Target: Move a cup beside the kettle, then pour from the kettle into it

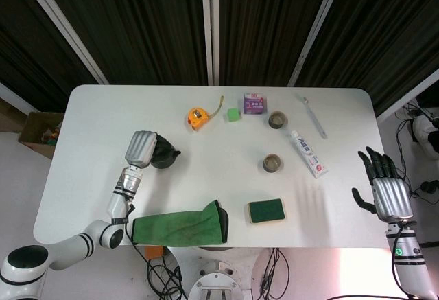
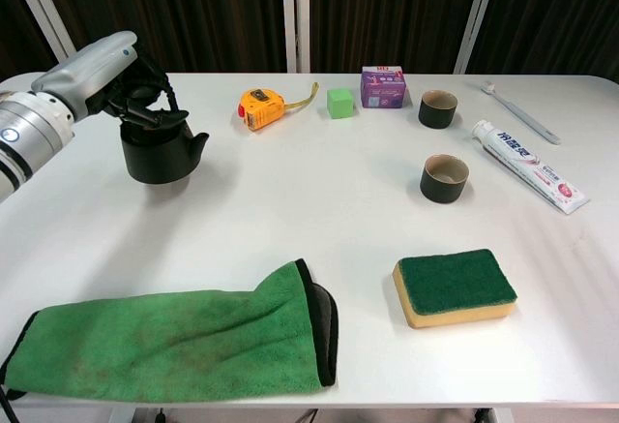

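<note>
The dark kettle (image 1: 165, 156) (image 2: 161, 156) is held just above the left part of the white table (image 1: 206, 176), spout to the right. My left hand (image 1: 140, 149) (image 2: 124, 82) is on top of it, and in the chest view its fingers (image 2: 150, 105) curl around the handle. Two dark cups stand apart from the kettle, right of centre: a nearer cup (image 1: 272, 163) (image 2: 444, 177) and a farther cup (image 1: 278, 119) (image 2: 438, 108). Beyond the table's right edge my right hand (image 1: 385, 189) hangs with fingers spread and empty. It shows only in the head view.
A yellow tape measure (image 1: 198, 117), green cube (image 1: 234, 114) and purple box (image 1: 254, 102) lie at the back. A toothbrush (image 1: 315, 117) and toothpaste tube (image 1: 307, 153) lie right of the cups. A green sponge (image 1: 267, 211) and green cloth (image 1: 180, 226) lie along the front edge.
</note>
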Robot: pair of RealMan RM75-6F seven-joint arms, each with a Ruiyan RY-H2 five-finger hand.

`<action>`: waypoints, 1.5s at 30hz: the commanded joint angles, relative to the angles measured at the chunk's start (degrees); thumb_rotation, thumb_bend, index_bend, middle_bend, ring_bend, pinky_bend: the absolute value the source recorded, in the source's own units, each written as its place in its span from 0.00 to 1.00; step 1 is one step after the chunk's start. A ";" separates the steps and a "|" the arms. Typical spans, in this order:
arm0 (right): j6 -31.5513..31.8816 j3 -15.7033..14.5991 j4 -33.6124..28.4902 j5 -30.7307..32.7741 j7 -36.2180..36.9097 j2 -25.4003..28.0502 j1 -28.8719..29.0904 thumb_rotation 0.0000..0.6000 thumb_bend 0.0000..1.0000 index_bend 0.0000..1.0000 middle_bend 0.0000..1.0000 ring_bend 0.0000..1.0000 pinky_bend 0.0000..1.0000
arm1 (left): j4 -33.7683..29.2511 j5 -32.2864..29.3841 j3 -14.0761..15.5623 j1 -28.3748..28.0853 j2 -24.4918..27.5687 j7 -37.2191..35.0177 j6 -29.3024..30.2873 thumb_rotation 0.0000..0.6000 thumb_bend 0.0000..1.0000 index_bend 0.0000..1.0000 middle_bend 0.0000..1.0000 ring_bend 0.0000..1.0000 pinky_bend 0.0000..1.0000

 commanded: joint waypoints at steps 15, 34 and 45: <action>-12.93 2.63 -9.38 10.90 -22.34 -1.38 7.97 1.00 0.33 0.00 0.00 0.00 0.00 | -0.65 -0.04 -0.21 -0.06 0.24 0.25 0.13 1.00 0.31 1.00 1.00 1.00 0.71; -30.94 4.76 0.49 34.59 -42.08 -14.78 29.04 1.00 0.32 0.00 0.00 0.00 0.00 | 0.92 -0.59 -0.72 -0.41 0.11 -0.99 -0.54 1.00 0.31 1.00 1.00 1.00 0.71; -32.09 3.63 6.99 39.11 -41.65 -19.88 33.59 1.00 0.32 0.00 0.00 0.00 0.00 | 1.10 -0.56 -0.67 -0.50 0.31 -1.27 -0.72 1.00 0.30 1.00 1.00 1.00 0.71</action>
